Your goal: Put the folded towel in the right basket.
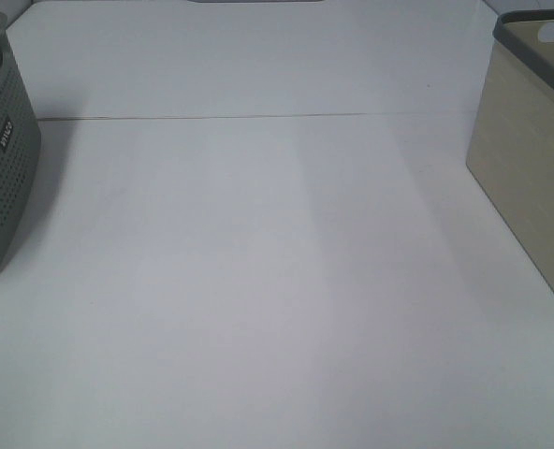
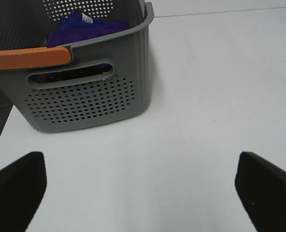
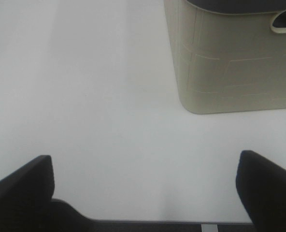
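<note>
**Two baskets on a white bench, towel in the left one**

Two containers stand well apart at opposite edges of the flat white bench (image 1: 258,281). Item one: a grey perforated plastic basket (image 2: 92,92) with an orange handle (image 2: 29,58), at the left edge of the high view. Inside it lies a purple folded cloth towel (image 2: 92,26) with a small white tag, seen over the rim and through the handle slot. Item two: a beige ribbed plastic basket with a dark grey rim (image 1: 530,159), at the right edge of the high view; its inside is not visible.

Left gripper (image 2: 143,188): jaws set wide apart, holding nothing, over bare bench near the grey basket. Right gripper (image 3: 145,188): jaws likewise wide apart and holding nothing, over bare bench near the beige basket.
</note>
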